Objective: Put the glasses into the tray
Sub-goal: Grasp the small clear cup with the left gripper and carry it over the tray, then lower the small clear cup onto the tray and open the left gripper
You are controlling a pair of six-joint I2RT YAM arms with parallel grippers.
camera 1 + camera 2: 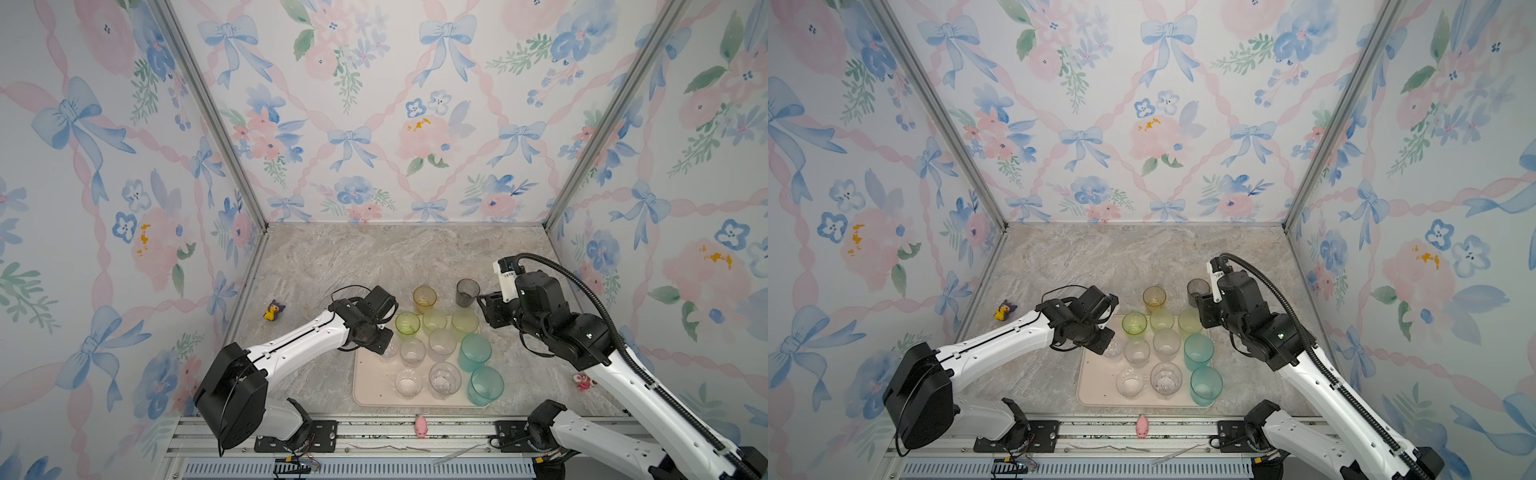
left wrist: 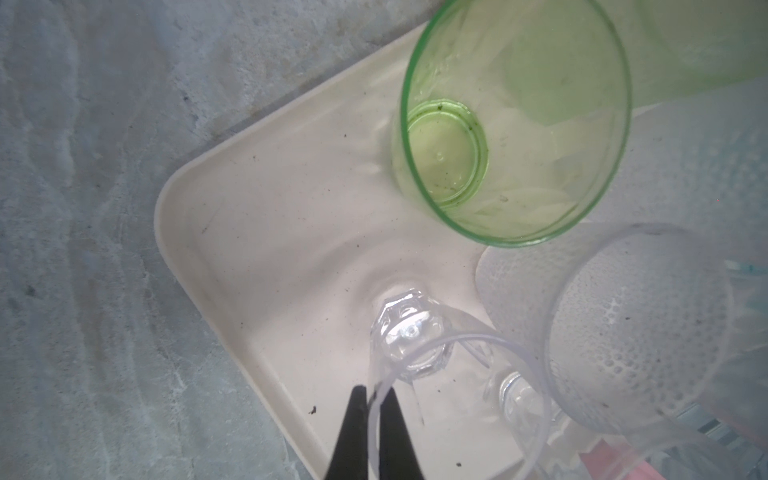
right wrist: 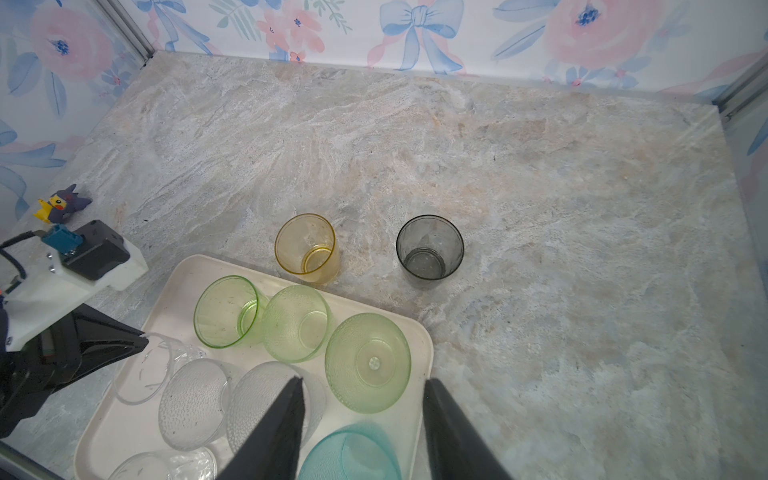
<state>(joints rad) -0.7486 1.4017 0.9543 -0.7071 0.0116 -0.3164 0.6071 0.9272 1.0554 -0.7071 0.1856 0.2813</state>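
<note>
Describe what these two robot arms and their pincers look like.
The left arm and right arm have white shells with black joints. A ribbed black hose runs along the right arm; thin black cables loop at the left wrist. The left gripper and right gripper end in two tapered black fingers.

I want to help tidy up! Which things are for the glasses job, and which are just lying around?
For the job: tray; amber glass and grey glass, standing outside it; green glasses, teal glasses and clear glasses inside it; left hand, shut on the faceted clear glass.

Just lying about: yellow-and-purple figurine; pink pig toy; pink-and-white figurine.
</note>
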